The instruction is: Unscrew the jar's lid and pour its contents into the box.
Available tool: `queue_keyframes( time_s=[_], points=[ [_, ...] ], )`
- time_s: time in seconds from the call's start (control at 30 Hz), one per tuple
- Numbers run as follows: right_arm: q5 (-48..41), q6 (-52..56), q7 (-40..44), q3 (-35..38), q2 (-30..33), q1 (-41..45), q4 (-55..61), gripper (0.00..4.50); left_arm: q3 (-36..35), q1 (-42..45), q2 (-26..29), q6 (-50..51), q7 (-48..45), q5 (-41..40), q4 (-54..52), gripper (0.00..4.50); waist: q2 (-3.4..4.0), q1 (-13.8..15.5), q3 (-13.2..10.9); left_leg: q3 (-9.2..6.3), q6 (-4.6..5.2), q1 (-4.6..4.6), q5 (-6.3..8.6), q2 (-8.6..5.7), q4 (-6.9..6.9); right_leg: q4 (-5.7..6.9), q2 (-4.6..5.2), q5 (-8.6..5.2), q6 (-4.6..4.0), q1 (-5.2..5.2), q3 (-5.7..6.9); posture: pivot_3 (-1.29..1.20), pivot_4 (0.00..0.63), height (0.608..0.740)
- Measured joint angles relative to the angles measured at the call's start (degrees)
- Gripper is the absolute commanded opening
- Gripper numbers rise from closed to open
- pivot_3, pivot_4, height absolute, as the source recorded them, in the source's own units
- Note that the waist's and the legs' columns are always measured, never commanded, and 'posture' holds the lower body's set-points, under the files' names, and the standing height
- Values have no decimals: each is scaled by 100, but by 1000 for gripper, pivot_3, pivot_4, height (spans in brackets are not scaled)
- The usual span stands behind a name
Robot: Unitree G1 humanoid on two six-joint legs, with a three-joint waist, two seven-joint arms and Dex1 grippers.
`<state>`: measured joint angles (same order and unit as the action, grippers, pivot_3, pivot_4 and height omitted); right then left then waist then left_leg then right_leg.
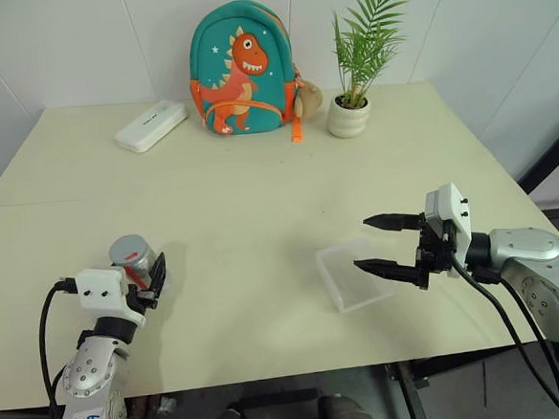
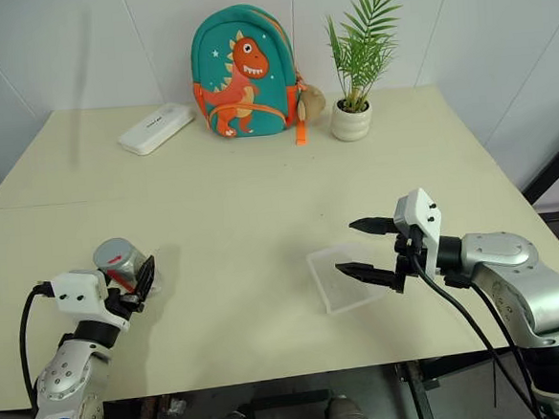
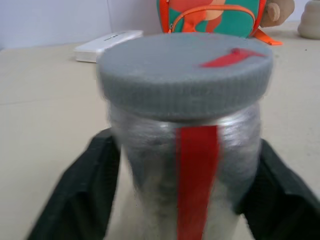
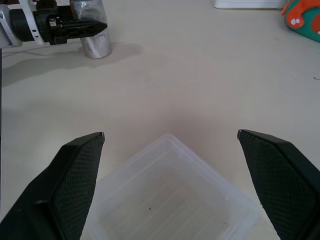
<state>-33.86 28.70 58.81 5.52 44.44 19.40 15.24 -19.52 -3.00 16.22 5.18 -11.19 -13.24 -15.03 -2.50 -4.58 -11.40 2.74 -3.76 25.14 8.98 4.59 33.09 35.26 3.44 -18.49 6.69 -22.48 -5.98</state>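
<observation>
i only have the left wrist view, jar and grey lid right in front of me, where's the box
Observer: The box lies on the table toward the robot's right, with the right gripper hovering over it.
Operator: is that gripper ready to take the lid
Observer: Its fingers are spread wide and hold nothing.
Operator: anything in the box already
Observer: The right wrist view shows it empty apart from a tiny dark speck.
Operator: is the jar off the table
Observer: No, the jar stands upright on the table, with the left gripper around its body and the lid on.
</observation>
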Motion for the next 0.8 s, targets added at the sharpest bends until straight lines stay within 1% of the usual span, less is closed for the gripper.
queue_keyframes(
  time_s=[0.03, 0.07, 0.33, 0.57, 0.7, 0.8],
  points=[
    [0, 0, -5, 0, 0, 1, 0, 4500, 11, 1, 0, -23, -23, 0, -1, 2017, 0, 2, 0, 0, 0, 0, 0, 0, 0, 0, 0, 0, 0, 0, 0, 0, 150, 740],
    [0, 0, -11, 0, 0, 1, 0, 4500, 23, 0, 1, -33, -40, 3, 0, 1926, 0, 2, 0, 0, 0, 0, 0, 0, -1, 0, 0, 0, 0, 0, 0, 0, 150, 740],
    [-4, 1, -106, 0, 0, 6, 10, 4500, 23, 10, 100, -39, -329, -120, -1, 1927, 0, 0, 0, 0, 0, 0, 0, 0, 0, 0, 0, 0, 0, -1, 0, 0, 150, 740],
    [-12, 55, -515, 0, -105, 193, 231, 4500, 7, 520, 699, 343, -989, -696, -2, 1927, 0, -6, 0, 4, 0, 2, 0, 1, -2, 0, 0, 0, 0, -4, -2, 0, 150, 740],
    [37, 231, -1113, -4, -365, 502, 460, 4500, 55, 1139, 1159, 890, -1561, -1185, 71, 1927, 0, -1, 0, 3, -1, 1, 0, 3, -8, 2, -2, 1, 2, -7, -1, 0, 150, 740],
    [83, 472, -1555, -63, -526, 630, 683, 4500, 201, 1485, 1344, 1239, -1917, -1423, 228, 1927, 0, -3, 0, 7, -1, 2, 0, 2, -11, 1, 0, 1, 2, -9, -3, 0, 150, 740]
  ],
)
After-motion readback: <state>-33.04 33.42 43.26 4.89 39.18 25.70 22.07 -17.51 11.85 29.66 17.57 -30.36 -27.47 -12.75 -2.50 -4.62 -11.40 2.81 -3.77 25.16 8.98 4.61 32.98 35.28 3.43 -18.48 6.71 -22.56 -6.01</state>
